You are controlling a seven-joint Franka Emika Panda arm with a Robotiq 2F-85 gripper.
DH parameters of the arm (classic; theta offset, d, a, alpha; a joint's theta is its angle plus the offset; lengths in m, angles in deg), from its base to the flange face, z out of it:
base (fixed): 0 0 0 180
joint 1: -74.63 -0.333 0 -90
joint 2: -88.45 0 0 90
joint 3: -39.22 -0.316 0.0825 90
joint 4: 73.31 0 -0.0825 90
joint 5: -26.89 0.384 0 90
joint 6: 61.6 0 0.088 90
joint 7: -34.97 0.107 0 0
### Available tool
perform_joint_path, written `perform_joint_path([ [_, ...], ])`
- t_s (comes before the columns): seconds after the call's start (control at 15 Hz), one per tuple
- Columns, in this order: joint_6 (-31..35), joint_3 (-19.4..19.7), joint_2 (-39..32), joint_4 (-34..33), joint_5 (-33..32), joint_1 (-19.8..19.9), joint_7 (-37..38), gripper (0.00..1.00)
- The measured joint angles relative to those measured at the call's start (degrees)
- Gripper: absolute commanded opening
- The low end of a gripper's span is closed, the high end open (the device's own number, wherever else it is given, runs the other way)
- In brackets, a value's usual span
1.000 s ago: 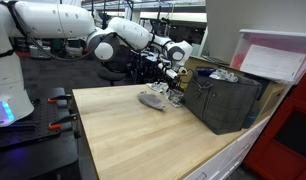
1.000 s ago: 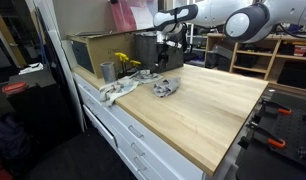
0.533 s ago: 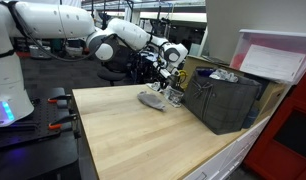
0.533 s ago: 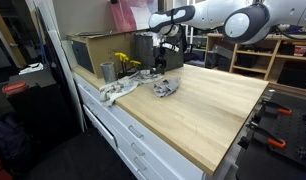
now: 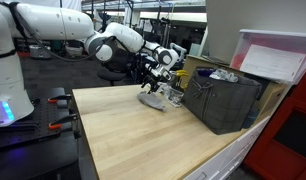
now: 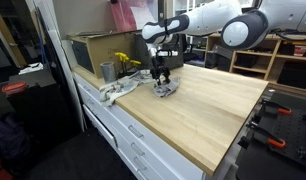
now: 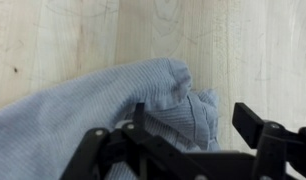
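A crumpled grey-blue cloth [image 5: 150,99] lies on the wooden table [image 5: 143,140] in both exterior views [image 6: 167,89]. In the wrist view the cloth [image 7: 103,105] fills the left and middle of the picture. My gripper [image 7: 193,125] is open, with its fingers on either side of a raised fold of the cloth. In both exterior views the gripper [image 5: 157,87] [image 6: 161,78] points down, just above or touching the cloth.
A dark bin [image 5: 225,100] stands beside the cloth, with a clear box [image 5: 273,55] with pink contents behind it. A metal cup [image 6: 107,71], a yellow item [image 6: 124,62] and a white rag [image 6: 117,92] lie near the table's edge.
The arm has come down and moved slightly toward the cloth. The gripper now sits low over it. The cloth has not moved.
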Motion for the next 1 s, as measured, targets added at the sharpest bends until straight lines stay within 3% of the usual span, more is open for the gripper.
perform_joint_path([
  [0.53, -1.47, 3.72, -1.73, 0.17, -3.48, -5.13, 6.79, 0.00],
  [1.0, -0.54, 4.40, -1.59, -0.42, -4.79, -8.20, 7.56, 0.01],
])
